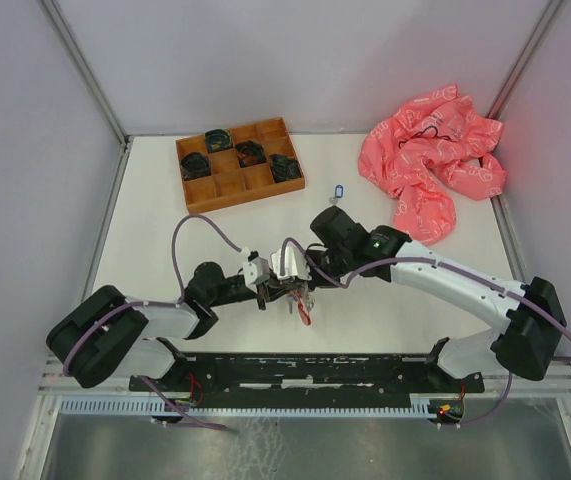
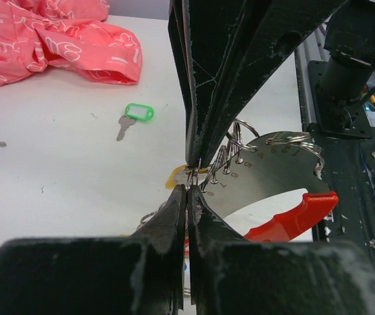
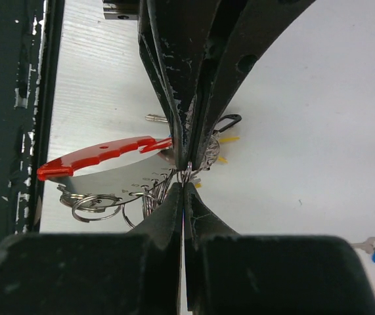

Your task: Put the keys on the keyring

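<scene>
My two grippers meet tip to tip near the table's front middle. The left gripper (image 2: 188, 187) and the right gripper (image 3: 184, 185) are each shut on the thin silvery keyring (image 3: 186, 176), from opposite sides. The keyring (image 2: 192, 173) hangs with a bunch: a silvery numbered plate (image 2: 266, 170) with several rings and a red plastic piece (image 2: 292, 216). A yellow tag (image 2: 174, 178) shows just behind the fingertips. A green-tagged key (image 2: 134, 117) lies loose on the table beyond. A blue-tagged key (image 1: 337, 190) lies farther back.
A wooden compartment tray (image 1: 237, 163) with dark items stands at the back left. A crumpled pink cloth (image 1: 430, 165) lies at the back right. The black mounting rail (image 1: 315, 370) runs along the near edge.
</scene>
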`<state>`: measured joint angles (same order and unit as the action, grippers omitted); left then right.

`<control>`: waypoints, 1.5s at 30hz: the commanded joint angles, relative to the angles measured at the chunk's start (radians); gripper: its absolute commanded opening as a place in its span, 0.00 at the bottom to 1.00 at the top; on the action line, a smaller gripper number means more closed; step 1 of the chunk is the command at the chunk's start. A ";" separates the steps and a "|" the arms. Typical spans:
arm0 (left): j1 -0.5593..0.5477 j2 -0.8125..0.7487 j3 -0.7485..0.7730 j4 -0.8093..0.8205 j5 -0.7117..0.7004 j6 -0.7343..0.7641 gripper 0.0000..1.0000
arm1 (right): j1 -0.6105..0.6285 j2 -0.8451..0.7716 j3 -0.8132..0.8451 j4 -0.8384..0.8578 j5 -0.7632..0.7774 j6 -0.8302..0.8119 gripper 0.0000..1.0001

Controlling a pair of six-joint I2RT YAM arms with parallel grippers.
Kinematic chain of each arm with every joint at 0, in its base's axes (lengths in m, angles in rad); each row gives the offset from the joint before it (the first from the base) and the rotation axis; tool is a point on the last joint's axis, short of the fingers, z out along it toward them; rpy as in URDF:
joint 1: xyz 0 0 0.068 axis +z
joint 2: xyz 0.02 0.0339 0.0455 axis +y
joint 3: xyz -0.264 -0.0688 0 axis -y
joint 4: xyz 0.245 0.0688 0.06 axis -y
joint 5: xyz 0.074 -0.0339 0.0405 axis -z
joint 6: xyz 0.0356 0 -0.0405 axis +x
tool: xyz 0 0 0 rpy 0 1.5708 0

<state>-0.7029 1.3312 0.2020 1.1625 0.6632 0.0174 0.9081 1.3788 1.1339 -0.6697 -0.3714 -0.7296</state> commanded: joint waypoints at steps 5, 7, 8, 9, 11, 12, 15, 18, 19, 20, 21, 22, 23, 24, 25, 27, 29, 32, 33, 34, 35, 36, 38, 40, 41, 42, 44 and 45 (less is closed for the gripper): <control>0.002 0.017 -0.057 0.158 0.007 -0.114 0.03 | -0.021 0.007 -0.001 -0.028 -0.048 0.134 0.01; 0.000 0.031 -0.067 0.200 -0.006 -0.154 0.03 | -0.020 -0.018 -0.048 0.043 -0.037 0.164 0.01; 0.001 0.038 -0.070 0.220 -0.009 -0.175 0.03 | -0.020 -0.027 -0.066 0.070 -0.029 0.172 0.01; 0.000 0.049 -0.073 0.243 -0.012 -0.197 0.03 | -0.020 -0.036 -0.082 0.090 -0.018 0.176 0.01; 0.000 0.077 -0.081 0.302 -0.016 -0.253 0.03 | -0.021 -0.049 -0.103 0.112 -0.012 0.182 0.01; 0.001 0.094 -0.087 0.334 -0.021 -0.277 0.03 | -0.021 -0.053 -0.105 0.113 -0.016 0.182 0.01; 0.001 0.153 -0.098 0.450 -0.038 -0.370 0.03 | -0.022 -0.049 -0.115 0.112 -0.017 0.181 0.01; 0.001 0.203 -0.115 0.557 -0.073 -0.450 0.03 | -0.022 -0.048 -0.137 0.126 -0.009 0.184 0.01; -0.001 0.214 -0.118 0.565 -0.082 -0.463 0.03 | -0.021 -0.049 -0.143 0.131 -0.009 0.188 0.01; -0.005 0.216 -0.120 0.566 -0.090 -0.467 0.03 | -0.021 -0.050 -0.147 0.133 -0.006 0.191 0.01; -0.008 0.214 -0.124 0.565 -0.097 -0.465 0.03 | -0.021 -0.052 -0.153 0.139 0.003 0.193 0.01; -0.014 0.210 -0.128 0.566 -0.105 -0.459 0.03 | -0.021 -0.059 -0.163 0.146 0.014 0.192 0.01; -0.017 0.206 -0.136 0.567 -0.116 -0.452 0.03 | -0.022 -0.067 -0.172 0.157 0.023 0.189 0.01; -0.018 0.205 -0.141 0.566 -0.128 -0.447 0.03 | -0.022 -0.074 -0.188 0.175 0.032 0.187 0.01; -0.019 0.204 -0.143 0.566 -0.133 -0.442 0.03 | -0.022 -0.082 -0.197 0.185 0.039 0.183 0.01; -0.018 0.205 -0.145 0.565 -0.130 -0.432 0.04 | -0.022 -0.097 -0.206 0.199 0.046 0.175 0.01; -0.018 0.211 -0.143 0.563 -0.101 -0.407 0.09 | -0.021 -0.110 -0.207 0.204 0.047 0.153 0.01; -0.018 0.210 -0.137 0.539 -0.046 -0.362 0.17 | -0.021 -0.131 -0.207 0.216 0.034 0.125 0.01; -0.018 0.208 -0.131 0.525 -0.030 -0.355 0.19 | -0.021 -0.135 -0.206 0.218 0.028 0.116 0.01; -0.017 0.204 -0.121 0.505 -0.013 -0.345 0.21 | -0.022 -0.137 -0.206 0.219 0.022 0.111 0.01; -0.018 0.201 -0.113 0.486 0.004 -0.333 0.22 | -0.022 -0.139 -0.204 0.221 0.011 0.106 0.01; -0.017 0.195 -0.105 0.467 0.012 -0.323 0.23 | -0.021 -0.141 -0.204 0.222 -0.003 0.101 0.01; -0.018 0.179 -0.097 0.438 0.016 -0.307 0.23 | -0.020 -0.144 -0.208 0.231 -0.022 0.102 0.01; -0.018 0.156 -0.093 0.403 0.015 -0.283 0.24 | -0.020 -0.144 -0.209 0.235 -0.033 0.106 0.01; -0.018 0.144 -0.088 0.372 0.016 -0.268 0.26 | -0.021 -0.145 -0.211 0.238 -0.035 0.107 0.01; -0.018 0.132 -0.082 0.339 0.018 -0.248 0.28 | -0.020 -0.147 -0.215 0.243 -0.036 0.106 0.01; -0.018 0.102 -0.069 0.259 0.017 -0.202 0.30 | -0.020 -0.151 -0.223 0.250 -0.044 0.101 0.01; -0.018 0.090 -0.061 0.228 0.015 -0.175 0.31 | -0.021 -0.152 -0.224 0.252 -0.048 0.099 0.01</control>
<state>-0.7212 1.4792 0.0990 1.4723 0.6575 -0.2989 0.8890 1.2602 0.9169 -0.4740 -0.3809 -0.6113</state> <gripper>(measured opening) 0.292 0.014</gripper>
